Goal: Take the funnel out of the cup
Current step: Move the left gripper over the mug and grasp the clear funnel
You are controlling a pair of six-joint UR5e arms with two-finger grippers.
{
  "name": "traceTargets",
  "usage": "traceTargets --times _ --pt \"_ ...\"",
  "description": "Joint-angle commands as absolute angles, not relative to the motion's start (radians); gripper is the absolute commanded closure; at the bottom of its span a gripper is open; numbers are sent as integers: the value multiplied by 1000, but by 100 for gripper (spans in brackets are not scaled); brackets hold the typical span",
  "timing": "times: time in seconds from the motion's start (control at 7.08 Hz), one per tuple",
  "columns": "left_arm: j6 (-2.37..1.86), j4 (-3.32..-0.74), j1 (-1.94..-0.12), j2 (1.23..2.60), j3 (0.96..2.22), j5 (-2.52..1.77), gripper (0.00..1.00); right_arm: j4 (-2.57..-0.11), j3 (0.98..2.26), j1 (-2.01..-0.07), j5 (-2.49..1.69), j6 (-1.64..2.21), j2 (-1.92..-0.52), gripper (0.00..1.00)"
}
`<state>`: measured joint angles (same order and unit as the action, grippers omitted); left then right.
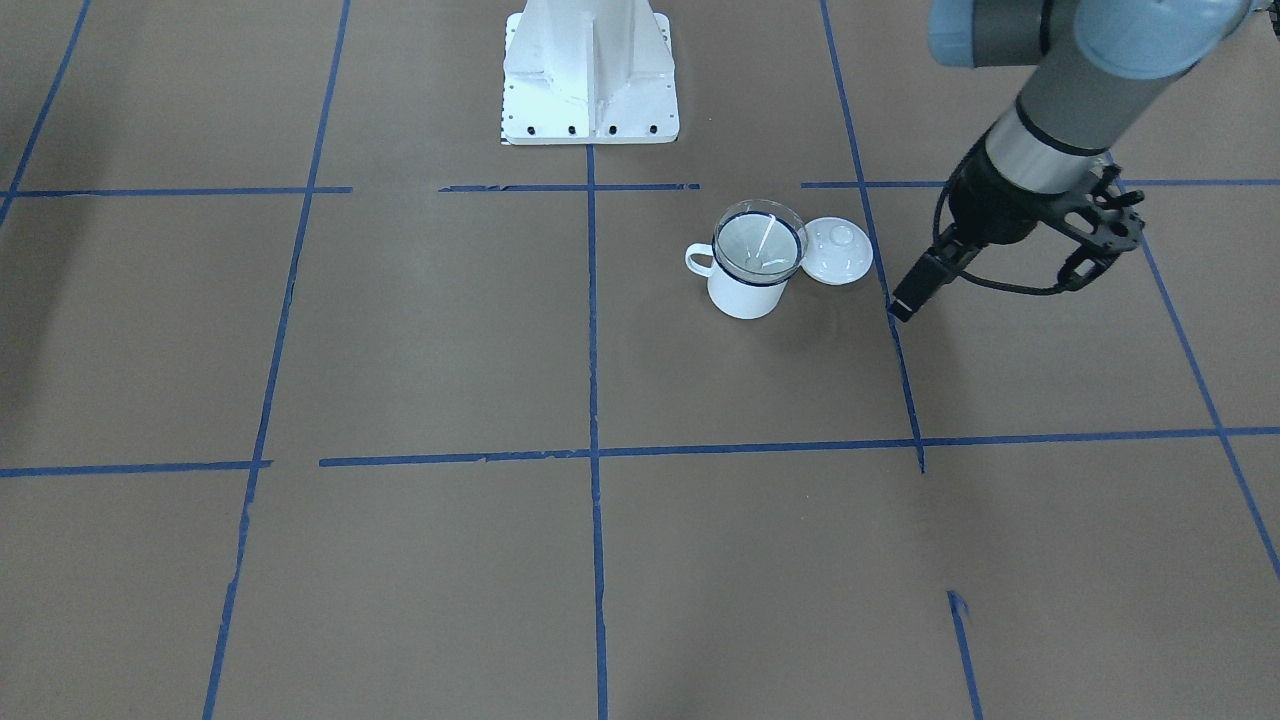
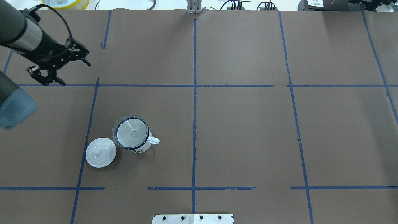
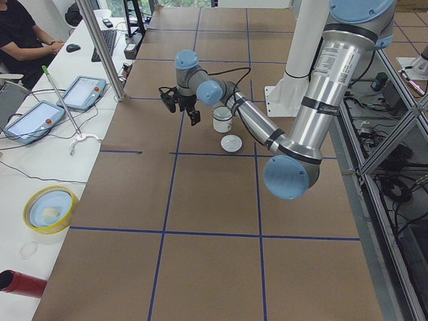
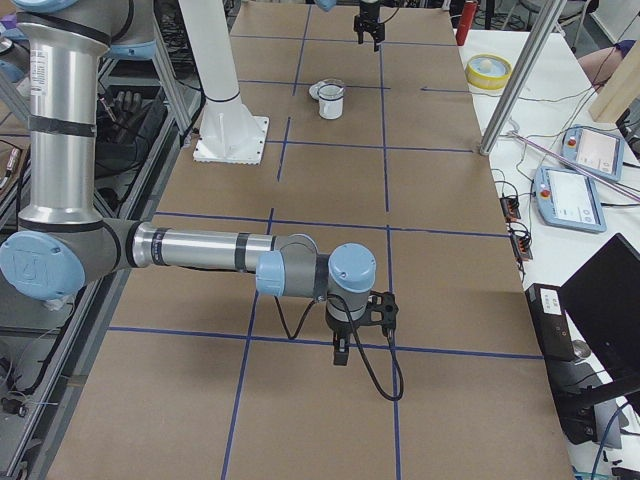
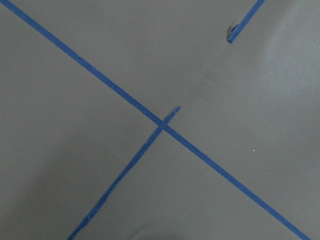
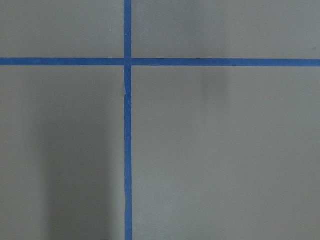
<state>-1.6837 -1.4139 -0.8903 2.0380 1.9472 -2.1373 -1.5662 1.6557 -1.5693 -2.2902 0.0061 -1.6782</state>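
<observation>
The white enamel cup [image 2: 139,149] with a dark blue rim stands upright on the brown table, its handle pointing right in the overhead view. The clear funnel [image 2: 131,133] sits in its mouth. Both also show in the front view, the cup [image 1: 742,292] and the funnel [image 1: 760,243]. My left gripper [image 2: 76,74] is open and empty above the table, well beyond and to the left of the cup. It also shows in the front view [image 1: 1105,235]. My right gripper [image 4: 358,325] shows only in the exterior right view, far from the cup. It is open.
A white domed lid [image 2: 100,152] with a knob lies on the table touching or just beside the cup, on the left arm's side. The robot's white base [image 1: 590,70] stands behind the cup. Blue tape lines cross the table.
</observation>
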Motion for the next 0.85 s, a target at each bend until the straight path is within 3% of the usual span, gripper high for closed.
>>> traceTargets --times 0.0,0.42,0.71 --pt "-1892 -1364 -719 2115 1931 -2027 7 -1566 1655 -1569 -2290 6 -1678 0" --pt "-1963 -1333 -642 2141 1912 -1998 6 -1566 1657 -1569 -2290 6 -1678 0" --pt "-1963 -1341 -612 2189 1829 -1965 11 -1566 1657 -1569 -2290 6 -1678 0"
